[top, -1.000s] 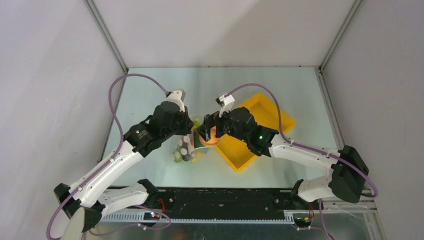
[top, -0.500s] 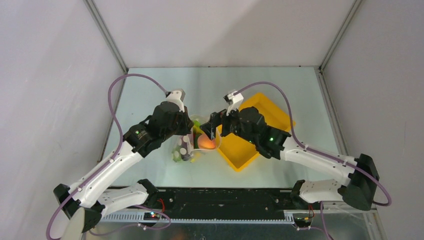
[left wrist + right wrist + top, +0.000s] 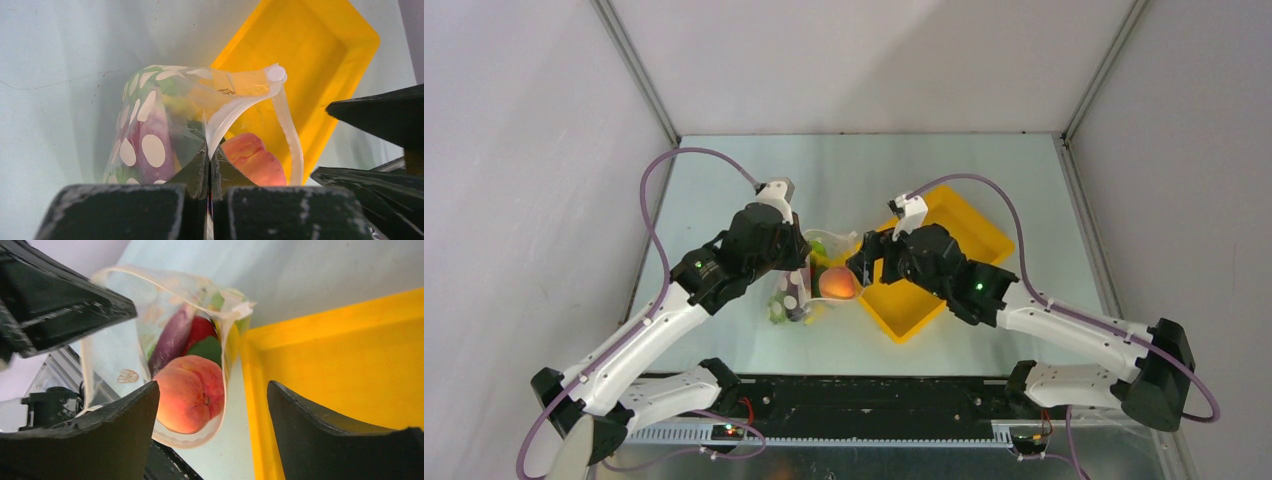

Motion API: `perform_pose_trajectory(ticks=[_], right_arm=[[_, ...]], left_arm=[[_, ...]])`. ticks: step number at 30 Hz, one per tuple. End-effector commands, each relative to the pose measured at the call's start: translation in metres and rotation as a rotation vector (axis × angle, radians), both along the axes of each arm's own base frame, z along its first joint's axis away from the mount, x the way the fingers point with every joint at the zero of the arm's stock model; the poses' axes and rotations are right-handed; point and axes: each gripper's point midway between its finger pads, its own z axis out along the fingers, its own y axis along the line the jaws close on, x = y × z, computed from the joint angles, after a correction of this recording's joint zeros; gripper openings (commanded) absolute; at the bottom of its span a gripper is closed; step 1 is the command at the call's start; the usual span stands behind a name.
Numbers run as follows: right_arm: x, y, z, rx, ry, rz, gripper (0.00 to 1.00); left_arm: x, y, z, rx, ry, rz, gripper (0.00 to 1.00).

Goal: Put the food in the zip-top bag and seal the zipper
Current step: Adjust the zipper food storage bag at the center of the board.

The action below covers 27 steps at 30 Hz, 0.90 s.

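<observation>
Table (image 3: 724, 180): one tray (image 3: 959, 222); one zip-top bag (image 3: 145, 125) clamped by left gripper (image 3: 208, 152); right gripper (image 3: 212, 390) apart.

What I see from my station: pale green table (image 3: 844, 160), matte, evenly lit, soft shadows only; plain white back wall (image 3: 864, 60); grey-white left wall (image 3: 514, 200) and right wall (image 3: 1194, 150); two metal corner posts (image 3: 637, 72) slanting up; black rail (image 3: 874, 398) along the table's near edge

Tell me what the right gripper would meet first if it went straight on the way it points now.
Probably the peach, which sits in the open mouth of the zip-top bag, straight ahead of the open right gripper. Depth is unclear, so the bag's rim might touch first.
</observation>
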Motion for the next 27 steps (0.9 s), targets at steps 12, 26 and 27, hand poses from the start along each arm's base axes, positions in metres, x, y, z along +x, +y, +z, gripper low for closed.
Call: perform_pose_trajectory(ticks=[12, 26, 27], right_arm=[[0.011, 0.011, -0.049, -0.032, 0.134, -0.113, 0.33], [0.011, 0.031, -0.041, -0.032, 0.111, -0.032, 0.02], [0.013, 0.032, -0.032, -0.033, 0.089, -0.025, 0.0]], left_arm=[[0.003, 0.002, 0.019, -0.043, -0.067, 0.014, 0.0], [0.0, 0.009, 0.022, -0.042, -0.077, 0.032, 0.0], [-0.001, 0.009, 0.022, -0.044, -0.075, 0.032, 0.0]])
